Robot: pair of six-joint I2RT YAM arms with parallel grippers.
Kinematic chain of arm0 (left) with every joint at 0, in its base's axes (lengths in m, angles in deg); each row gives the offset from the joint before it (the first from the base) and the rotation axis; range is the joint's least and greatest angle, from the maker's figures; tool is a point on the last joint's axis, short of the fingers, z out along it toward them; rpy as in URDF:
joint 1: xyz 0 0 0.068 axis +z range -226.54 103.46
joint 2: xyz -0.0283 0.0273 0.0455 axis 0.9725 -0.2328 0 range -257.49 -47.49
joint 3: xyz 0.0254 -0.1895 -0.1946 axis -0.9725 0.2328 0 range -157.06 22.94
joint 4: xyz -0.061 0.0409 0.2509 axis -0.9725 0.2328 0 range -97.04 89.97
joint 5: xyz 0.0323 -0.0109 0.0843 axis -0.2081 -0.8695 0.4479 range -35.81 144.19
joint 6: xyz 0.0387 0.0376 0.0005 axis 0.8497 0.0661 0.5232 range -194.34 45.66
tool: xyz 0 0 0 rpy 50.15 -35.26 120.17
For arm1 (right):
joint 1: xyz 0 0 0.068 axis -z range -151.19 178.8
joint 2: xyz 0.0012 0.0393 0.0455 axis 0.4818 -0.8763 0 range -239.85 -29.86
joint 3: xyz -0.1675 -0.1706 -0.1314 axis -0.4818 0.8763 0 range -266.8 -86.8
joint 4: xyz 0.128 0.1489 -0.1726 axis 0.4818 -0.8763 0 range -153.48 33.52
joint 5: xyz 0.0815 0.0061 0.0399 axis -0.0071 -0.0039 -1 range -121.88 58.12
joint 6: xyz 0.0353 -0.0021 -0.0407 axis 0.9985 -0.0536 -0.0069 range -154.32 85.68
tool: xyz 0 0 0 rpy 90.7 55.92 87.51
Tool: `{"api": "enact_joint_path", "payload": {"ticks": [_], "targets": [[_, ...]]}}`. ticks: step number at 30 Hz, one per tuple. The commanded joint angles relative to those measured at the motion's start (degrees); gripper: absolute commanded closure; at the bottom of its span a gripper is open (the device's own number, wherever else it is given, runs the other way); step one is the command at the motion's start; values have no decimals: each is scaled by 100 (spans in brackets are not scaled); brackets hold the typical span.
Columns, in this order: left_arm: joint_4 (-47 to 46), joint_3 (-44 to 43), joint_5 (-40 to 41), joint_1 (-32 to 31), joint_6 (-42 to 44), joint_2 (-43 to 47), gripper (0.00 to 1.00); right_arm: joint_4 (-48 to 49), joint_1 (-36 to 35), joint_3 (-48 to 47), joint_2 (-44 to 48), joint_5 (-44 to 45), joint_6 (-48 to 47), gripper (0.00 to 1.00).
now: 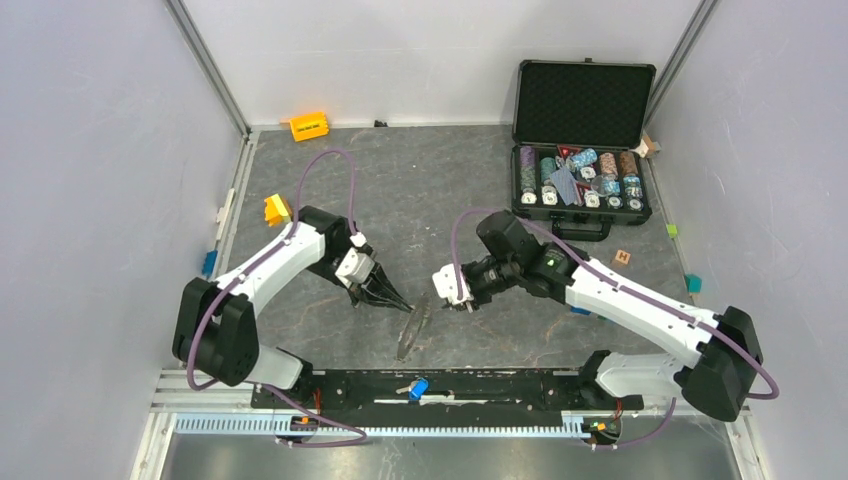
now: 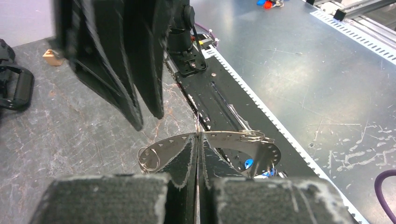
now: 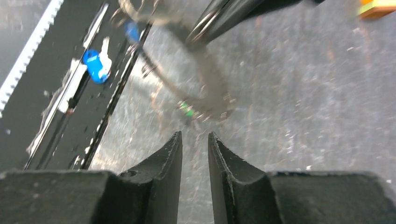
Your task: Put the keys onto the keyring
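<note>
The keyring (image 2: 261, 142) is a grey metal ring with small holes along its rim and small split rings on it. My left gripper (image 2: 198, 137) is shut on its rim and holds it on edge well above the table (image 1: 413, 330). My right gripper (image 3: 195, 137) is open a little and empty, just short of the ring (image 3: 208, 91). A small green key (image 3: 187, 109) shows at the ring's rim; I cannot tell whether it hangs on it. The blue key (image 3: 95, 63) lies on the black base rail (image 1: 418, 388).
An open black case of poker chips (image 1: 580, 140) stands at the back right. Yellow blocks (image 1: 309, 126) (image 1: 275, 210), a wooden cube (image 1: 621, 257) and small coloured blocks (image 1: 693, 283) lie near the walls. The right arm's fingers (image 2: 116, 70) are close beside the ring.
</note>
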Motion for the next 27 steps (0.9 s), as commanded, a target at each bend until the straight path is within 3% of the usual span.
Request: {"api": "enact_joint_path", "payload": {"ticks": [1, 5, 12, 17, 27], "targets": [[579, -270, -354, 249, 1845, 276, 98, -273, 12, 577, 23, -1, -839, 66], [584, -395, -323, 739, 1676, 442, 98, -175, -316, 945, -101, -63, -1105, 64], [578, -527, -127, 1418, 1368, 599, 98, 1040, -1285, 1257, -825, 127, -289, 64], [581, -553, -97, 1609, 1362, 603, 98, 1437, -1571, 960, -1553, -6, 271, 61], [580, -550, -1, 1700, 1331, 688, 98, 1218, -1863, 337, -2546, -382, 658, 56]]}}
